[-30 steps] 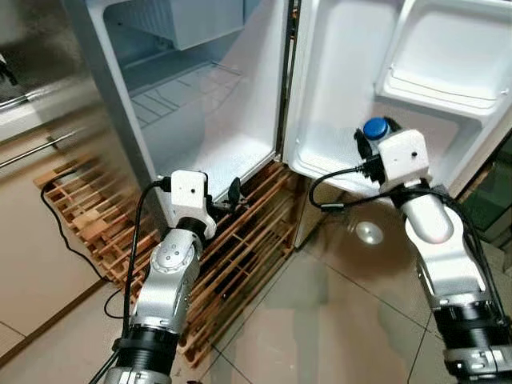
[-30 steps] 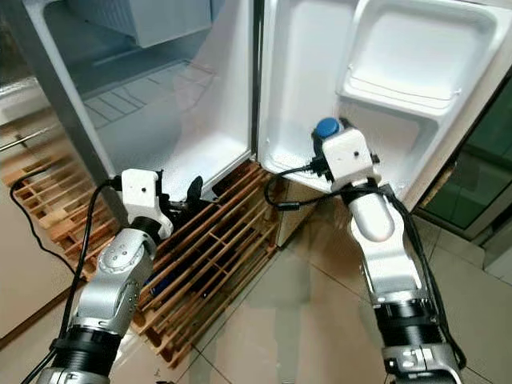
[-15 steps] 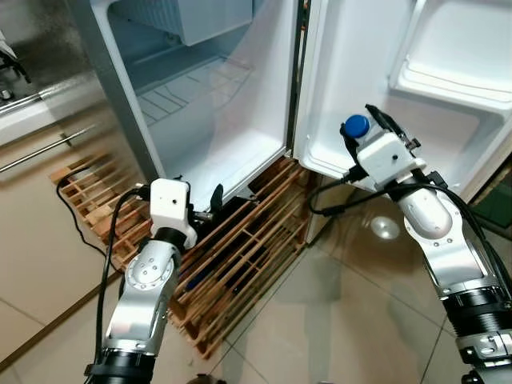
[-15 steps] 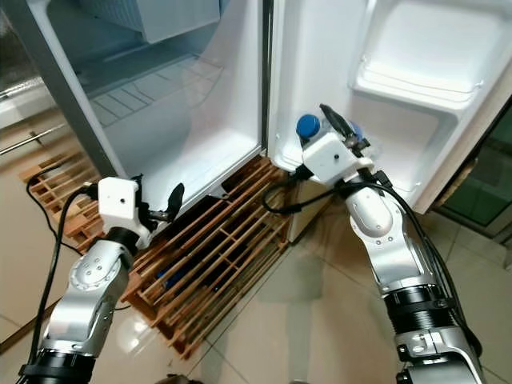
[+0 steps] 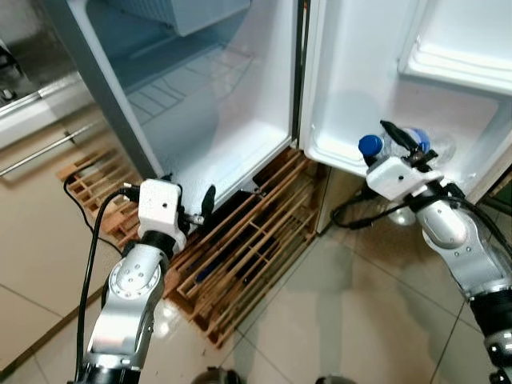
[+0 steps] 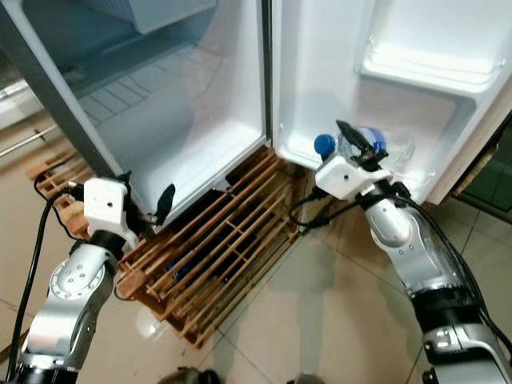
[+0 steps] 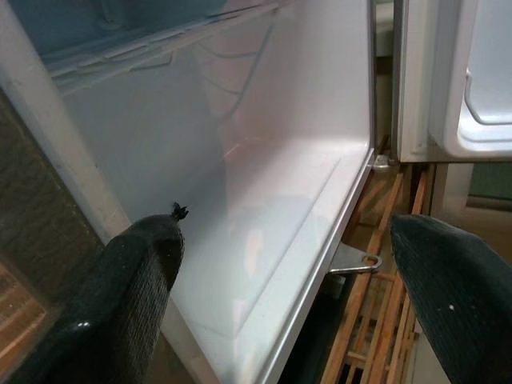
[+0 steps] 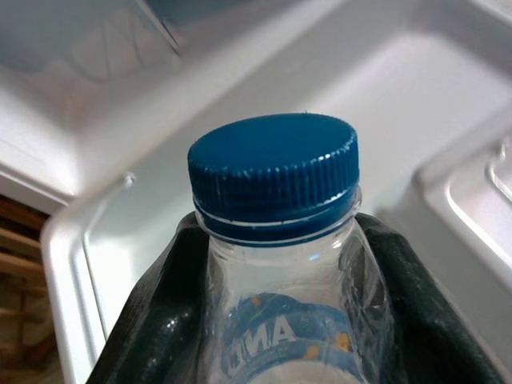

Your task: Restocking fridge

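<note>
A clear plastic bottle (image 5: 398,146) with a blue cap (image 8: 274,172) is held in my right gripper (image 5: 408,144), which is shut on its neck and shoulders. The bottle lies tilted, cap pointing left, over the bottom shelf (image 5: 336,160) of the open fridge door. The open fridge (image 5: 216,120) stands to the left with a bare white floor (image 7: 264,224) and a wire shelf above it. My left gripper (image 5: 204,204) is open with nothing in it, low in front of the fridge's bottom front edge, its fingers (image 7: 132,296) wide apart.
The fridge stands on a wooden slatted pallet (image 5: 240,256) that juts out onto the tiled floor (image 5: 336,320). A black cable (image 5: 76,200) trails at the left. An upper door shelf (image 5: 456,64) sits above the bottle.
The camera has shifted. My right gripper has carried the bottle down and to the right, tipping it over the door's bottom shelf. The left arm has moved slightly sideways.
</note>
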### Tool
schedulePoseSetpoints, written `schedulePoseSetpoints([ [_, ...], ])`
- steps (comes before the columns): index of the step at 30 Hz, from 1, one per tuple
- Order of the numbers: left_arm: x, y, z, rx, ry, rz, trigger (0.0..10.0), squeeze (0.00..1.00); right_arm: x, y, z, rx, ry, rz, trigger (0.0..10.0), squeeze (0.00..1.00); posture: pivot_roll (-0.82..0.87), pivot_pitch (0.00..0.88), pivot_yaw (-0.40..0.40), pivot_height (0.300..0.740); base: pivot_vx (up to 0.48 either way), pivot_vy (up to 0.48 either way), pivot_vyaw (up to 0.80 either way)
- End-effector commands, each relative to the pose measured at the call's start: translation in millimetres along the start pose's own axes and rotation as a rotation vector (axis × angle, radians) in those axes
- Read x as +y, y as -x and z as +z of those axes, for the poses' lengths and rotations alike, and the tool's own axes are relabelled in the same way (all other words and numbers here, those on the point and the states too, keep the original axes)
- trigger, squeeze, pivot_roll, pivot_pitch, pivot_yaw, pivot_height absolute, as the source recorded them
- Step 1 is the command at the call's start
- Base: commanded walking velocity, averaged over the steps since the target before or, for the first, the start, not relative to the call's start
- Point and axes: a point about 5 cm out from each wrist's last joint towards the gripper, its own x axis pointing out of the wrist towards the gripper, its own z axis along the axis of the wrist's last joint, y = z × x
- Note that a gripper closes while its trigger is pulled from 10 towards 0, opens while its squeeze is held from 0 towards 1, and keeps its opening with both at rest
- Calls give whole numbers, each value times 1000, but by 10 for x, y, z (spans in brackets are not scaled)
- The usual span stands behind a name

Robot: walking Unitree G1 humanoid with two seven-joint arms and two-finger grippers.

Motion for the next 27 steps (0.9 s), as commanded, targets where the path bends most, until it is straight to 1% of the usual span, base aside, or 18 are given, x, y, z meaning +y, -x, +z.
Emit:
schedulePoseSetpoints([
  [1, 16, 29, 9, 9, -21, -7, 10000, 0, -120, -40, 25, -30, 17, -49, 10000, 0, -14, 118, 137, 740, 0, 0, 0],
  [6, 3, 43, 19, 10, -34, -20, 10000, 0, -160, -13, -74, 17, -27, -100, 10000, 0, -12, 119, 145, 740, 0, 0, 0],
  [7, 12, 48, 16, 18, -40, -28, 10000, 0, -188, -8, -160, 68, -86, -145, 10000, 0, -10, 120, 150, 740, 0, 0, 0],
  [9, 15, 50, 16, 21, -42, -30, 10000, 0, -193, -8, -181, 78, -99, -156, 10000, 0, -10, 120, 150, 740, 0, 0, 0],
  [10, 16, 46, 18, 23, -45, -34, 10000, 0, -216, -19, -224, 118, -173, -194, 10000, 0, -7, 117, 154, 740, 0, 0, 0],
  [11, 16, 46, 18, 23, -45, -34, 10000, 0, -216, -19, -224, 118, -173, -194, 10000, 0, -7, 117, 154, 740, 0, 0, 0],
  [12, 15, 45, 21, 25, -48, -36, 10000, 0, -226, -27, -252, 141, -225, -218, 10000, 0, -7, 117, 154, 740, 0, 0, 0],
  [13, 15, 45, 21, 25, -48, -36, 10000, 0, -226, -27, -252, 141, -225, -218, 10000, 0, -7, 117, 154, 740, 0, 0, 0],
  [14, 18, 43, 28, 24, -50, -37, 10000, 0, -251, -43, -289, 173, -304, -258, 10000, 0, -5, 114, 152, 740, 0, 0, 0],
  [16, 26, 40, 35, 24, -53, -35, 10000, 0, -290, -65, -344, 214, -408, -310, 10000, 0, -4, 113, 150, 740, 0, 0, 0],
  [17, 26, 40, 35, 24, -53, -35, 10000, 0, -290, -65, -344, 214, -408, -310, 10000, 0, -4, 113, 150, 740, 0, 0, 0],
  [20, 31, 33, 38, 25, -57, -34, 10000, 0, -378, -97, -422, 264, -525, -371, 10000, 0, -5, 113, 149, 740, 0, 0, 0],
  [21, 31, 33, 38, 25, -57, -34, 10000, 0, -378, -97, -422, 264, -525, -371, 10000, 0, -5, 113, 149, 740, 0, 0, 0],
  [22, 26, 27, 40, 24, -57, -36, 10000, 0, -416, -109, -467, 290, -588, -401, 10000, 0, -7, 111, 151, 740, 0, 0, 0],
  [23, 25, 25, 40, 24, -58, -37, 10000, 0, -425, -111, -479, 297, -603, -409, 10000, 0, -7, 111, 151, 740, 0, 0, 0],
  [25, 22, 17, 41, 24, -58, -39, 10000, 0, -450, -100, -533, 326, -677, -442, 10000, 0, -7, 110, 151, 740, 0, 0, 0],
  [26, 22, 14, 41, 24, -59, -39, 10000, 0, -457, -95, -552, 336, -702, -452, 10000, 0, -8, 109, 151, 740, 0, 0, 0],
  [27, 22, 14, 41, 24, -59, -39, 10000, 0, -457, -95, -552, 336, -702, -452, 10000, 0, -8, 109, 151, 740, 0, 0, 0],
])
